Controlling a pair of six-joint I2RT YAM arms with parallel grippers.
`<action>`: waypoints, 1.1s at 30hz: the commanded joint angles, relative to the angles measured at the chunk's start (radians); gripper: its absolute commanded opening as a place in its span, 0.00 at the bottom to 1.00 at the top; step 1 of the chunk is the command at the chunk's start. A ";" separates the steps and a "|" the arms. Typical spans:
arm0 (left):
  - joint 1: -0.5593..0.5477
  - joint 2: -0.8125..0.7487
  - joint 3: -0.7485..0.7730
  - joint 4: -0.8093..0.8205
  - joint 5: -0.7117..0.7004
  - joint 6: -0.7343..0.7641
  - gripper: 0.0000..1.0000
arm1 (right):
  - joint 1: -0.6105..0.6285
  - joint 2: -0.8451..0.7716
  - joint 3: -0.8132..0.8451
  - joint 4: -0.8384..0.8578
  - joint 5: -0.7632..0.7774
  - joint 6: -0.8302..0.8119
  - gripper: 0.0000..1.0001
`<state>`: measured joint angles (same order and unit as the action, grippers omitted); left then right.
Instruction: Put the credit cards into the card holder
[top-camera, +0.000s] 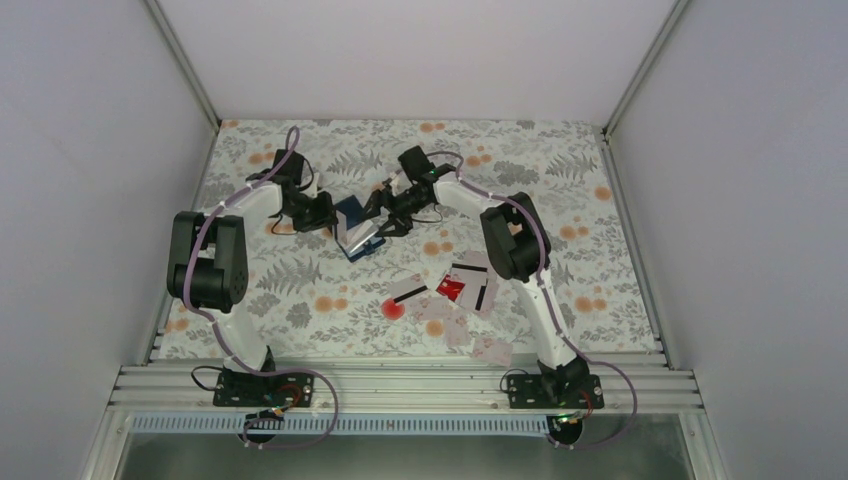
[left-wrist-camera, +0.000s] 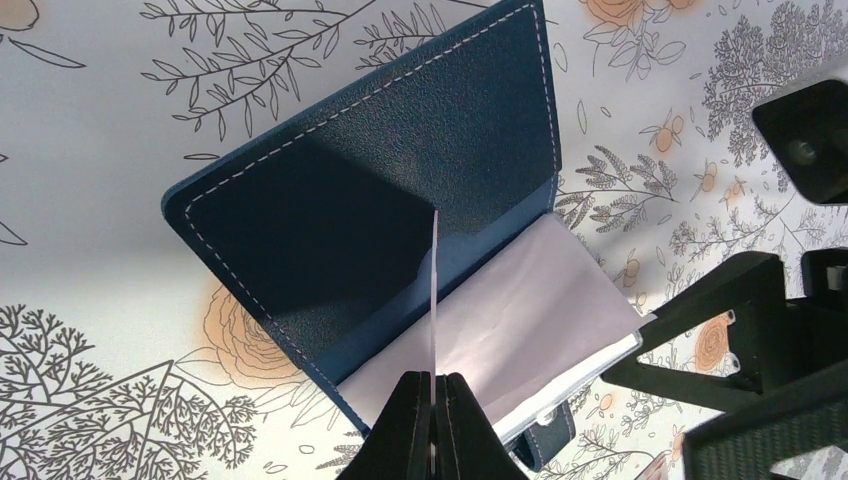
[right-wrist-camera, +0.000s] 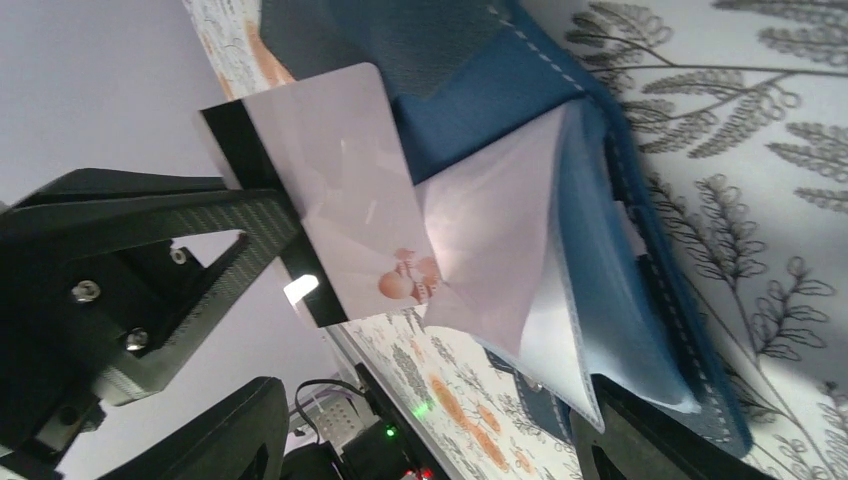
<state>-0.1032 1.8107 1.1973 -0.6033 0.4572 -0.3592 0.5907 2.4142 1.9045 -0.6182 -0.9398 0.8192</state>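
The left gripper (left-wrist-camera: 435, 388) is pinching a white card (left-wrist-camera: 434, 290) edge-down over the open card holder (left-wrist-camera: 380, 150). The right gripper (top-camera: 388, 213), jaws spread wide, seems to be pinning its clear pocket (left-wrist-camera: 520, 310). If that is slipping, the card risks jamming beside the pocket.

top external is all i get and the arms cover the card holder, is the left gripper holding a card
observer: Yes, the left gripper is shut on a whitish card, held over the open card holder.
operator: is it in a pocket yet
observer: Not really. The right wrist view shows one corner at the mouth of a clear pocket, with most of the card and its black stripe outside.
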 joint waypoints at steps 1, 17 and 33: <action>-0.003 -0.028 -0.009 -0.006 0.016 0.002 0.02 | 0.010 0.016 0.044 -0.007 -0.033 -0.003 0.72; -0.003 -0.081 0.144 -0.124 -0.032 0.028 0.02 | 0.017 0.072 0.143 -0.021 -0.057 -0.003 0.73; -0.003 -0.268 0.174 -0.255 -0.077 0.132 0.02 | 0.017 0.139 0.282 0.043 -0.091 0.039 0.73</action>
<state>-0.1043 1.6264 1.3838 -0.8188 0.3985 -0.2909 0.5976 2.5034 2.1387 -0.6128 -0.9928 0.8307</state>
